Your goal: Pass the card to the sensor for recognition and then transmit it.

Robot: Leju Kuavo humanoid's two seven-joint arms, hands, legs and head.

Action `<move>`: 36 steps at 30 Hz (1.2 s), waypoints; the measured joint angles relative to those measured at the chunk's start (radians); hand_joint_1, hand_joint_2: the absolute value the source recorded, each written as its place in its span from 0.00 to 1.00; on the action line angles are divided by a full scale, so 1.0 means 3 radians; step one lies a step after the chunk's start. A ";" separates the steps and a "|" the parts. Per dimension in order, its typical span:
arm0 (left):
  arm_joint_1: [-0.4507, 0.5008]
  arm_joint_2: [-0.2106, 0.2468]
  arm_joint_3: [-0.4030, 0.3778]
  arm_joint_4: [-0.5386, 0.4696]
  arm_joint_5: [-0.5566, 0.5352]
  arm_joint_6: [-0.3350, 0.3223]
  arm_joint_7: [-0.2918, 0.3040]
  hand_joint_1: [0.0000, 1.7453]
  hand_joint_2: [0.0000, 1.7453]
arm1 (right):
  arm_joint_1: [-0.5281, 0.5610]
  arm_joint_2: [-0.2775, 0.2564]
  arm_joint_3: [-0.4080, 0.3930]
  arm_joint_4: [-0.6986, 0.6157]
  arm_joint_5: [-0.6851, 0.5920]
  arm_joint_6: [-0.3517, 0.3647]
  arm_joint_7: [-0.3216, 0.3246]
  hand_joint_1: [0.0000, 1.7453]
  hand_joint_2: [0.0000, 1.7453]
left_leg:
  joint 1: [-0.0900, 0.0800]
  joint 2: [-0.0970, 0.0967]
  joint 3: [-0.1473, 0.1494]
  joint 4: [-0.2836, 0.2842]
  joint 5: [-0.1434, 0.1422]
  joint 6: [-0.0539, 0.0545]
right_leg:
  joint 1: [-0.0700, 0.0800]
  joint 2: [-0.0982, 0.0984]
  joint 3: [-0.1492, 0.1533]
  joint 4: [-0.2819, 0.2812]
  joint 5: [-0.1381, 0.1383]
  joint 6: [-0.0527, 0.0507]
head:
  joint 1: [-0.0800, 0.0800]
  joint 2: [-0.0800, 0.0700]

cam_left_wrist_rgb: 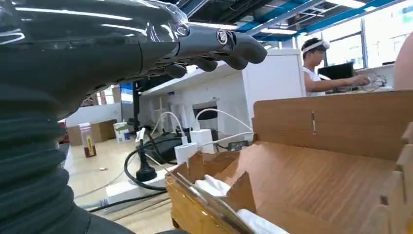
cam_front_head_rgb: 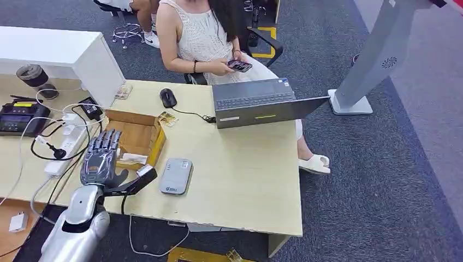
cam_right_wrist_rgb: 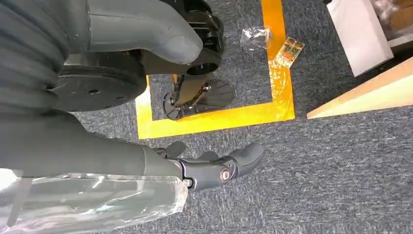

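The left robot hand (cam_front_head_rgb: 101, 158) sits at the lower left of the head view, palm down, fingers stretched flat and a little apart toward the upper frame, thumb out to the right; it holds nothing. It hovers over the left rim of an open cardboard box (cam_front_head_rgb: 143, 130) on the table (cam_front_head_rgb: 240, 180), and its fingers hide that side of the box. White wrapped things lie in the box's near corner; what they are cannot be made out. Whether a card lies among them cannot be told, as no card can be picked out with certainty in any view.

The grey card sensor (cam_front_head_rgb: 176, 176) lies flat on the table just right of the left robot hand's thumb, apart from it, its long axis running from lower frame to upper frame, tilted slightly right.

In the left wrist view the fingers (cam_left_wrist_rgb: 229, 44) reach out above the cables, the box's wooden-brown inside (cam_left_wrist_rgb: 311, 170) below and to the right of them.

The right robot hand (cam_right_wrist_rgb: 214, 168) hangs above blue-grey carpet beside yellow floor tape (cam_right_wrist_rgb: 219, 122), fingers loosely extended, nothing in it.

At the upper middle of the head view a seated person (cam_front_head_rgb: 202, 38), cut off by the frame's top, holds a phone behind a laptop (cam_front_head_rgb: 256, 103).
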 joint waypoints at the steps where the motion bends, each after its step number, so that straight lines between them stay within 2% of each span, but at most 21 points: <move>1: 0.0000 0.0000 0.0003 0.0010 0.0000 0.0001 0.0000 0.00 1.00 | 0.0000 0.0000 0.0000 0.0000 0.0000 0.0000 0.0000 0.00 1.00 | 0.0000 0.0000 0.0000 0.0000 0.0000 0.0000 | 0.0000 0.0000 0.0000 0.0000 0.0000 0.0000 | -0.0001 0.0000; 12: -0.0002 0.0000 0.0104 0.0156 -0.0004 0.0018 -0.0014 0.00 1.00 | 0.0000 0.0000 0.0000 0.0000 0.0052 -0.0001 0.0024 0.00 1.00 | 0.0000 0.0000 0.0000 0.0000 0.0000 0.0000 | 0.0000 0.0000 0.0000 0.0000 0.0000 0.0000 | -0.0001 0.0000; 27: -0.0021 -0.0005 0.0109 0.0226 -0.0011 0.0033 -0.0069 0.00 1.00 | 0.0000 0.0000 0.0000 0.0001 0.0061 0.0001 0.0024 0.00 1.00 | 0.0000 0.0000 0.0000 0.0000 0.0000 0.0000 | 0.0000 0.0000 0.0000 0.0000 0.0000 0.0000 | -0.0001 0.0000; 36: -0.0124 -0.0064 0.0108 0.0238 -0.0046 0.0029 -0.0078 0.00 1.00 | -0.0002 0.0001 -0.0001 0.0001 0.0062 0.0005 0.0024 0.00 1.00 | 0.0000 0.0000 0.0000 0.0000 0.0000 0.0000 | 0.0000 0.0000 0.0000 0.0000 0.0001 -0.0001 | -0.0001 0.0000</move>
